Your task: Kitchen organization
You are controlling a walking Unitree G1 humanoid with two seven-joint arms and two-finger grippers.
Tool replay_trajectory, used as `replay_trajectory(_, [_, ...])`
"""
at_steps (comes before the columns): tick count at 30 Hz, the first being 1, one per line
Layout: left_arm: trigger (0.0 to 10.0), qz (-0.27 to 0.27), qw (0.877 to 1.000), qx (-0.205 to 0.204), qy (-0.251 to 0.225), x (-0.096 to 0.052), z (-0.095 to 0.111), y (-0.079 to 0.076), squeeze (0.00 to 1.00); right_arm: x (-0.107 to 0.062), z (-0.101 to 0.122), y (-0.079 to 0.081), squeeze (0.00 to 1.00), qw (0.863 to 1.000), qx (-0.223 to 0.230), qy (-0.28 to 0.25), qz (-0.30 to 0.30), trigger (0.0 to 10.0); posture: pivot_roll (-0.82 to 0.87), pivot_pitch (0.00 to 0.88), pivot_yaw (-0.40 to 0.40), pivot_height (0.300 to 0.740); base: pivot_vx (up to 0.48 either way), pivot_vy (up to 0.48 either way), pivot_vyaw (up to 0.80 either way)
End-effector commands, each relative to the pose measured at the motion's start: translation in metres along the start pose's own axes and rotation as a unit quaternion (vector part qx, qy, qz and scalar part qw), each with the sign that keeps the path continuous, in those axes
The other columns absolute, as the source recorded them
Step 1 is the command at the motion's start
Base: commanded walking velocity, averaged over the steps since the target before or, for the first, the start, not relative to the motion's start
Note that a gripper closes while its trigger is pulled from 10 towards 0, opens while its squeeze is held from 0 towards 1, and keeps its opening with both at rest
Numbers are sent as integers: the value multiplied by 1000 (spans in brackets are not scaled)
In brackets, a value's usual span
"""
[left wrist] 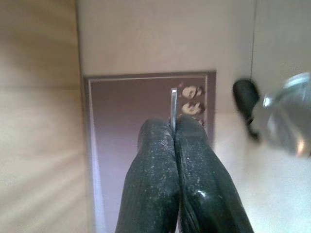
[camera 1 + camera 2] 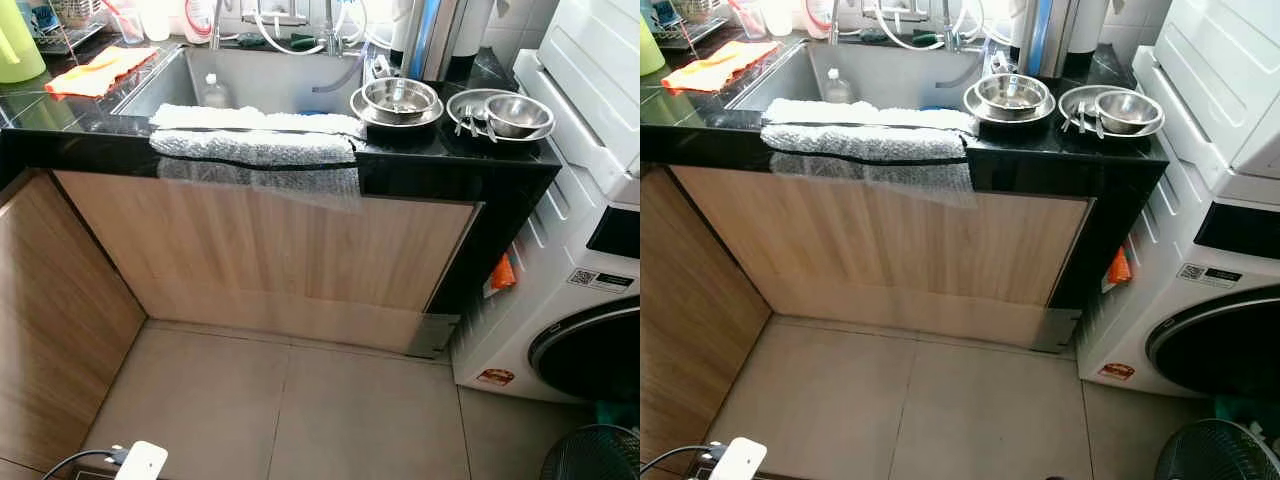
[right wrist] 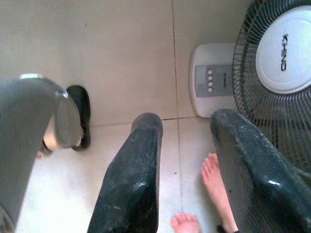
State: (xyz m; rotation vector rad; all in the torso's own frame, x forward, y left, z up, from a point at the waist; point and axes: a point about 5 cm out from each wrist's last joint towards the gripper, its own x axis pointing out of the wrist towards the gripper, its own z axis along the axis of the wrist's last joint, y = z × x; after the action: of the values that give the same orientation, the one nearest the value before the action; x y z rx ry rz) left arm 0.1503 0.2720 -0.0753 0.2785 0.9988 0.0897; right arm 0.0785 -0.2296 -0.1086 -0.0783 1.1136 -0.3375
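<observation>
On the black counter (image 2: 60, 115) to the right of the sink (image 2: 270, 80), a steel bowl (image 2: 398, 97) rests in a steel plate. Beside it a second steel bowl (image 2: 516, 112) lies in another plate with utensils (image 2: 470, 122). A white towel (image 2: 255, 140) is draped over the counter's front edge. My left gripper (image 1: 174, 127) hangs high over the floor, fingers pressed together, with a thin metal strip (image 1: 173, 104) sticking out from between the tips. Above the floor tiles, my right gripper (image 3: 187, 119) is open and holds nothing.
A white washing machine (image 2: 590, 230) stands right of the counter, and a floor fan (image 3: 277, 63) is beside it. A person's bare foot (image 3: 216, 187) is on the tiles under my right gripper. An orange cloth (image 2: 100, 70) lies left of the sink. A white part of my left arm is above the floor.
</observation>
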Motion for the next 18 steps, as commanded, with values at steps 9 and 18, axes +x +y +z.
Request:
replay_trajectory(9, [10000,-4,994,-102,37,-4,-25,-7,0,-2,-13,2,0,991,124,30,33,10000,-57,96,-25,740,0,0,0])
replay_trajectory(18, [10000,-47,993,-103,26,-4,-24,-16,0,-7,-25,-3,0,995,63,24,68,10000,-67,89,-21,740,0,0,0])
